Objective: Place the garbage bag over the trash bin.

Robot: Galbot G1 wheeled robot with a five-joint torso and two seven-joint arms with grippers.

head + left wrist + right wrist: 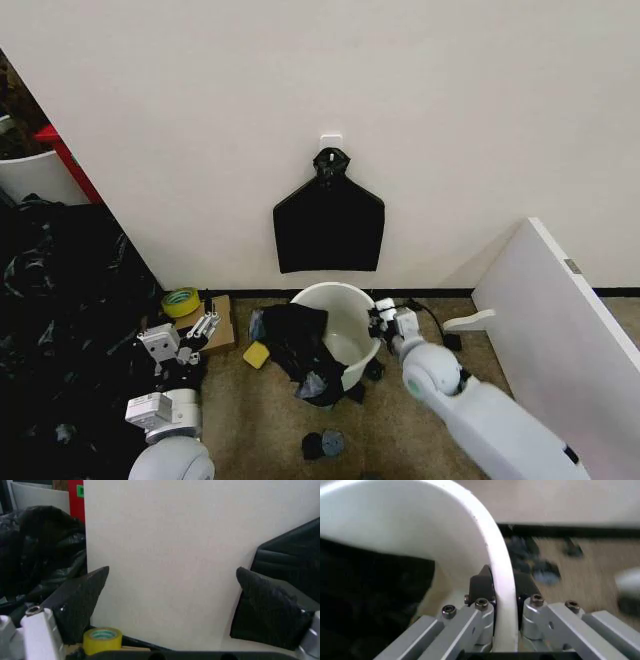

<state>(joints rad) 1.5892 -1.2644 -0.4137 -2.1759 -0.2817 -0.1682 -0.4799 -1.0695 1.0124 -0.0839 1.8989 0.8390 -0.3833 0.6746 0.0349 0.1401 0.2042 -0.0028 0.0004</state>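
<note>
Right tool [502, 592]: clamped on the trash bin [345, 300] rim.
Left tool [197, 331]: open, beside the yellow tape roll [180, 301].
Garbage bag [305, 350]: draped over the bin's left rim.

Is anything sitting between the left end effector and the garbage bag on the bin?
Yes, a yellow sponge. The left end effector, open, is beside the tape roll; the garbage bag drapes the trash bin rim across the carpet.

Plain cream wall [400, 100] with black baseboard [230, 293] — brown carpet [250, 420], white board [560, 320] leaning alongside.
</note>
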